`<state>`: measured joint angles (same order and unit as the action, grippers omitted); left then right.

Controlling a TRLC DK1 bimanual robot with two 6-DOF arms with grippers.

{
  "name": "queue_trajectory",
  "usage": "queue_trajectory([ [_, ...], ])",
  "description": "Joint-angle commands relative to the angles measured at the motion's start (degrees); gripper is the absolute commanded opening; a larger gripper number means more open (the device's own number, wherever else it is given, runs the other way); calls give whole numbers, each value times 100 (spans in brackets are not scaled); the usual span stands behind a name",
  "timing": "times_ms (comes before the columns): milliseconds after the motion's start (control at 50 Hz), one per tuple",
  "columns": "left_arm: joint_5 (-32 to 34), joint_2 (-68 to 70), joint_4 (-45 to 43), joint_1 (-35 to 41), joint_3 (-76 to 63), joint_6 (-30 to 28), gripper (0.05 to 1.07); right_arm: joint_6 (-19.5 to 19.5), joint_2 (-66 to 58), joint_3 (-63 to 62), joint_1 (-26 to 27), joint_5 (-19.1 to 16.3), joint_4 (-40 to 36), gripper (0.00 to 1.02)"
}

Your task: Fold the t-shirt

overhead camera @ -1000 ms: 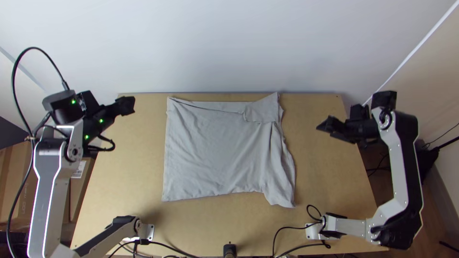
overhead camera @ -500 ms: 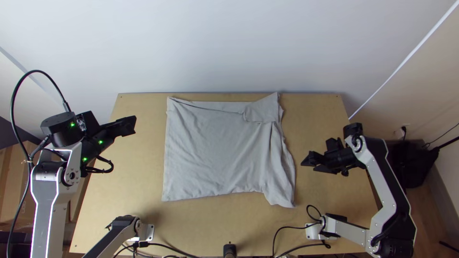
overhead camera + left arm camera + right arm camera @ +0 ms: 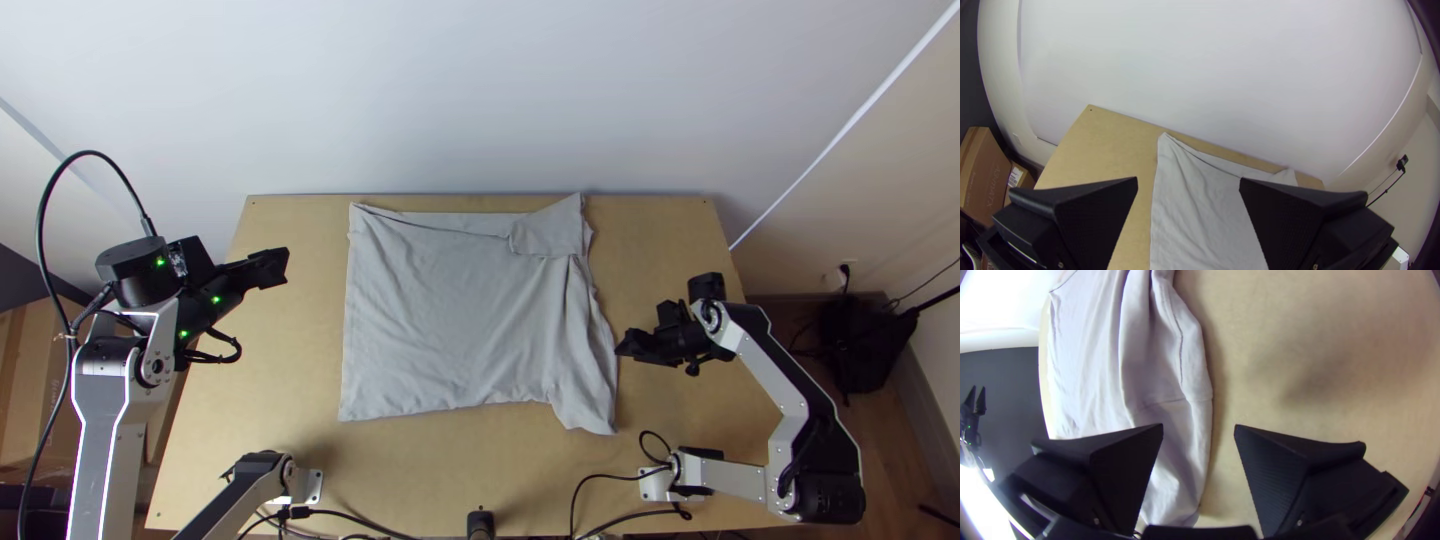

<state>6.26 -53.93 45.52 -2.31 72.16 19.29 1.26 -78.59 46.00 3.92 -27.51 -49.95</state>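
Swinging in from farther right, the right tool (image 3: 630, 347) now hovers at the right side of the gray T-shirt (image 3: 465, 310), nearer the front of the table (image 3: 685, 235). Opposite, the left tool (image 3: 272, 268) also shifts, moving a little frontward and slightly inward.

The t-shirt (image 3: 460, 320) is plain light grey; the table (image 3: 680, 410) is pale tan; the left gripper (image 3: 278, 268) and right gripper (image 3: 625, 348) are black; the left arm (image 3: 105, 430) is silver-grey and black (with little green lights (image 3: 216, 300)); the wall (image 3: 480, 90) is white; the box (image 3: 985, 175) is brown.
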Motion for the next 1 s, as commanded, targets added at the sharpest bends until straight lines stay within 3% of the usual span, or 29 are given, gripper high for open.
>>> queue_trajectory([
  [0, 33, 76, -25, 11, -158, -57, 103, 235, -271, -153, -234, -9, 179, 63],
  [340, 33, 67, -25, -16, -238, -189, 103, 358, -649, -249, -427, 70, 513, 61],
  [440, 33, 58, 54, 20, -334, -408, 103, 358, -614, -416, -463, 114, 873, 27],
  [540, 33, -21, 572, 195, -352, -874, 103, 349, -500, -504, -515, 114, 952, 2],
  [700, 33, -258, 1996, 661, -325, -1990, 102, 384, -148, -601, -515, 114, 944, 2],
  [980, 15, -161, 3262, 784, -1459, -3168, 101, 437, 203, -689, -542, 114, 891, 2],
])
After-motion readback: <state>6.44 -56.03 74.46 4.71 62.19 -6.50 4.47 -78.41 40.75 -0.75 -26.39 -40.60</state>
